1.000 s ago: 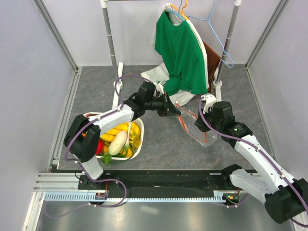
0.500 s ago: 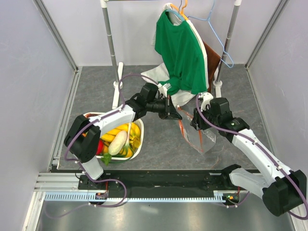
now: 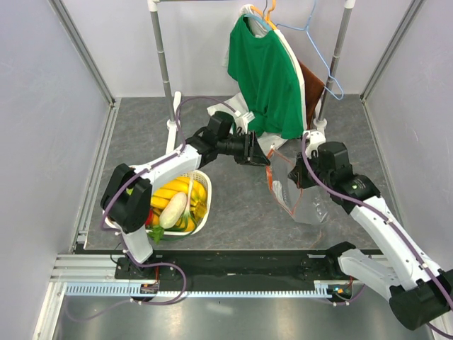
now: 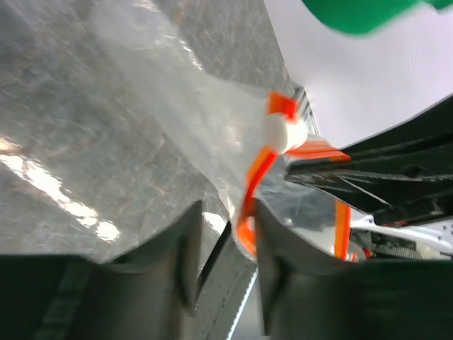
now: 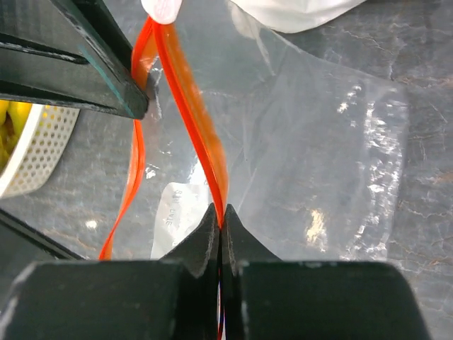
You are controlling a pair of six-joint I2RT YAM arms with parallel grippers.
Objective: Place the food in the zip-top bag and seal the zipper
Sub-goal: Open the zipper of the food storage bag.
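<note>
Both grippers are holding the zip-top bag (image 3: 308,202) up mid-table: right gripper (image 5: 221,212) pinching the zipper (image 5: 198,120), left gripper (image 4: 226,212) straddling it, clamp unclear. Food (image 3: 173,202) is waiting in near-left basket (image 3: 208,202); mouth needs pulling wider.

Zip-top bag (image 3: 308,207) hangs between the pincers, with the left gripper (image 3: 262,157) on its left and the right gripper (image 3: 296,174) on its right. One lip of the zipper (image 5: 187,106) runs into each. Basket (image 3: 206,207) holding the food (image 3: 173,202) sits left of the left gripper, nearer the bases. Hanging shirt (image 3: 267,78) lies beyond both.
</note>
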